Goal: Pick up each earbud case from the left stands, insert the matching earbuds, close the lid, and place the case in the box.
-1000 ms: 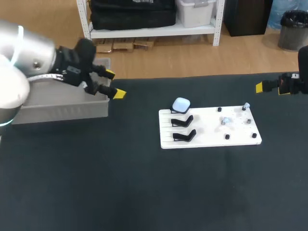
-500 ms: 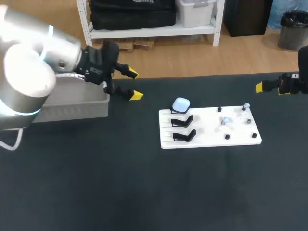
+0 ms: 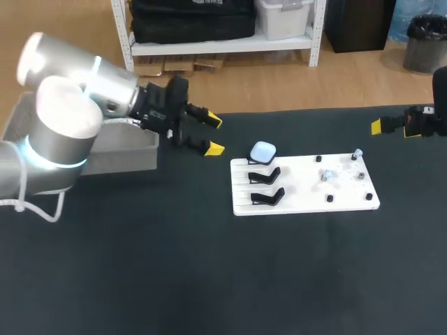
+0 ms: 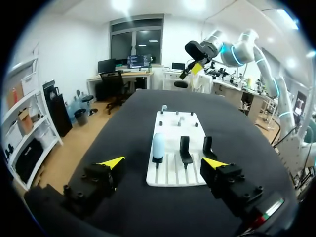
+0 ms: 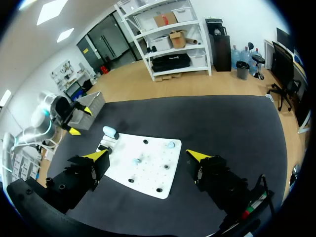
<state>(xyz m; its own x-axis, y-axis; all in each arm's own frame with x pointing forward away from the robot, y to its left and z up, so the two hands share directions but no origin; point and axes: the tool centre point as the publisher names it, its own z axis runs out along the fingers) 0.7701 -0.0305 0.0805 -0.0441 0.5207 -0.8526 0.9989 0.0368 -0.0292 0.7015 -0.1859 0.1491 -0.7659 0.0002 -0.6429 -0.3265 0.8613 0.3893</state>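
Earbud case [image 3: 262,151], pale blue, sits on the white board's [image 3: 349,199] farthest stand; our left hand [image 3: 214,135] hangs released between box [image 3: 105,150] and board, our right hand [image 5: 148,155] likewise released, well apart.

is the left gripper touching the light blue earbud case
Apart. The head view shows the left gripper open over the dark table, with bare table between its yellow tips and the earbud case on its stand.

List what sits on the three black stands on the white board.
The far stand carries a pale blue earbud case. The other two black stands are bare. The case covers its stand's top, and what is inside the case cannot be seen.
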